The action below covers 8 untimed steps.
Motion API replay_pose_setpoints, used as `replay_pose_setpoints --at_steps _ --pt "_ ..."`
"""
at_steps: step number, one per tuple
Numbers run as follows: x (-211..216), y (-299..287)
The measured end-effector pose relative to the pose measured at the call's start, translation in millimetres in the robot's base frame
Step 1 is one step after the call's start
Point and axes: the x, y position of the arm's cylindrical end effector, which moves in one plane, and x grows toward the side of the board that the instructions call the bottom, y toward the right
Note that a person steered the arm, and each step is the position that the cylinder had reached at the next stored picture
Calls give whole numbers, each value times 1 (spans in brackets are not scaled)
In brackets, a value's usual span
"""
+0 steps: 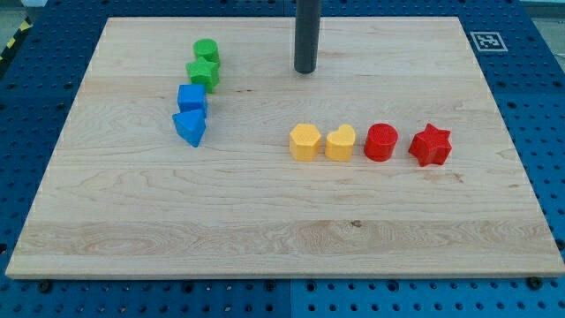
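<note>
My tip (305,70) rests on the board near the view's top, right of centre, touching no block. Nearest to it on the left are the green cylinder (207,50) and the green star (203,73) just below it. Under those sit the blue cube (192,97) and the blue triangular block (190,127), the four forming a close column. Below the tip runs a row: yellow hexagon (305,141), yellow heart (341,142), red cylinder (381,141) and red star (430,145).
The wooden board (282,238) lies on a blue perforated table. A black-and-white marker tag (487,41) sits off the board's top right corner.
</note>
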Motion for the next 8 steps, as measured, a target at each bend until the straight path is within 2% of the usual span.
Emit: replay_pose_setpoints --at_steps 2,3,4,7,8 --pt "77 26" --pt "87 26" --pt "69 40" --pt "63 52" --pt "16 49"
